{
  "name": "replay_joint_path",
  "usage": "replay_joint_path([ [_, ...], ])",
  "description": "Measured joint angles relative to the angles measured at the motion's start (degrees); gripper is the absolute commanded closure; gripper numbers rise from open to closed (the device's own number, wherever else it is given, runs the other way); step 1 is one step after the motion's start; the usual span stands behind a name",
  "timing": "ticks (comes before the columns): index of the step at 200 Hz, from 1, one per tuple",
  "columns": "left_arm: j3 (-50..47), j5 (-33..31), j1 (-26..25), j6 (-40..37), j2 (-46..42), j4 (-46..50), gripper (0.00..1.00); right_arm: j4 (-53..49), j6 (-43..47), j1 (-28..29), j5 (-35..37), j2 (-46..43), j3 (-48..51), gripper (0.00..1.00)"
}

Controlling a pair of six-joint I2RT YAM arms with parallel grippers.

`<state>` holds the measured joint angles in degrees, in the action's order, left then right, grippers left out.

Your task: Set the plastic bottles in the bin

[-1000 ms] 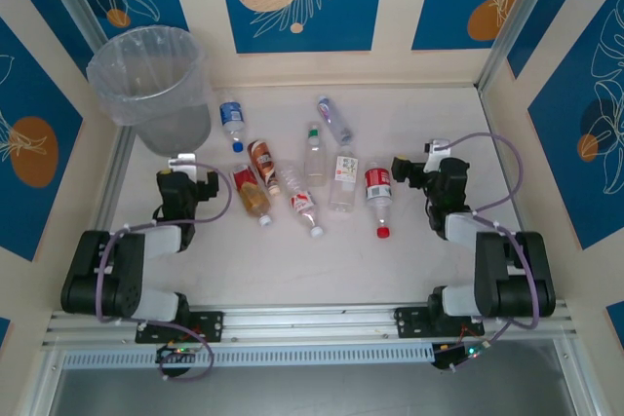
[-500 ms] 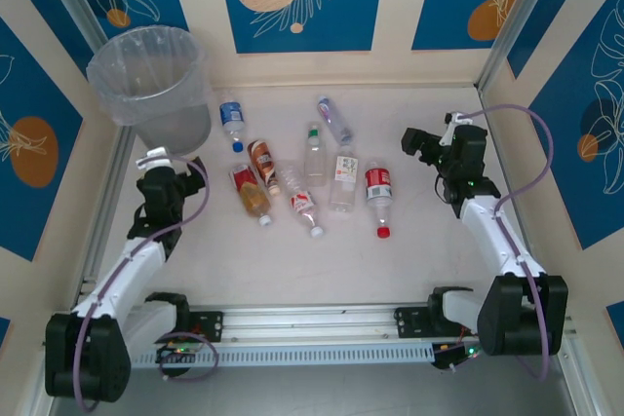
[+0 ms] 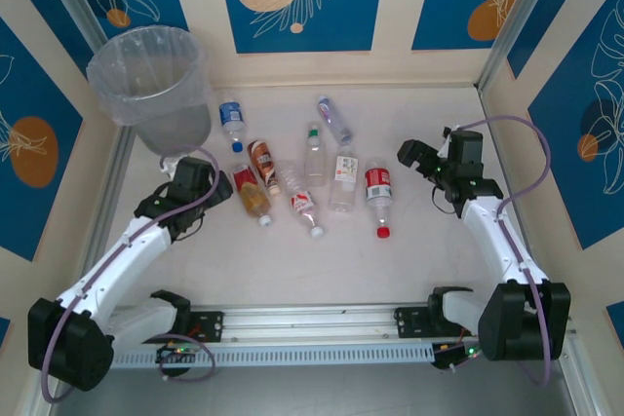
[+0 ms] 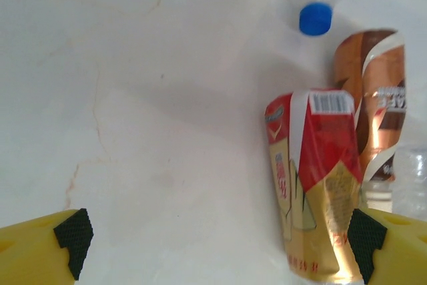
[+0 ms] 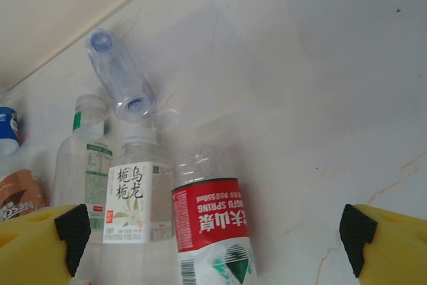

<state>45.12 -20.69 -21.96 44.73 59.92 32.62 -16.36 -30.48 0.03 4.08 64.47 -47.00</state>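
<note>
About 8 plastic bottles [image 3: 343,180] lie on their sides in a loose cluster mid-way across the counter [image 3: 322,260], none upright. The bin [image 3: 177,122] stands at the far-left corner, well apart from most of them. The blue-cap bottle [image 3: 231,120] lies nearest it. Every bottle I count is on the counter, so I judge nothing's binned yet. This is the reach for pick no. 1.

Left end effector [image 3: 216,188] sits just beside the red-and-gold bottle [image 3: 252,193], jaws spread wide, carrying nothing. On the left wrist cam that bottle hugs 1 pad [image 4: 365,241] rather than lying btw the 2, and the brown-label bottle [image 4: 377,105] lies right alongside it. Next move, imo: slide sideways to centre the bottle, drop to the counter, then squeeze gently. The plastic looks thin, so it prob dents or rolls, and I don't want to catch the brown one. After that it's a lift & a short carry back-left to the bin.

Right end effector [image 3: 411,155] hovers near the red-label bottle [image 3: 377,189], also spread & unloaded. The right wrist cam puts that bottle btw the pads, w/ the white-label bottle [image 5: 137,205] touching or nearly touching its side; can't tell which. The bin is far across for this arm, so reach may be the snag.
</note>
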Motion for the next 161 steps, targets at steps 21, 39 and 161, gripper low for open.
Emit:
replay_joint_path([
  [21, 0.4, -0.6, -3.3, 3.2, 0.7, 2.8, 0.01, 0.0, 0.0, 1.2, 0.0, -2.1, 0.3, 0.01],
  [39, 0.5, -0.3, -6.3, 5.2, 2.1, 3.5, 0.01, 0.4, 0.0, 1.6, -0.3, -3.1, 0.3, 0.01],
  [161, 2.9, -0.3, -22.3, 14.3, 21.8, -1.0, 0.01, 16.9, 0.5, 9.0, -3.5, -8.9, 9.9, 0.01],
])
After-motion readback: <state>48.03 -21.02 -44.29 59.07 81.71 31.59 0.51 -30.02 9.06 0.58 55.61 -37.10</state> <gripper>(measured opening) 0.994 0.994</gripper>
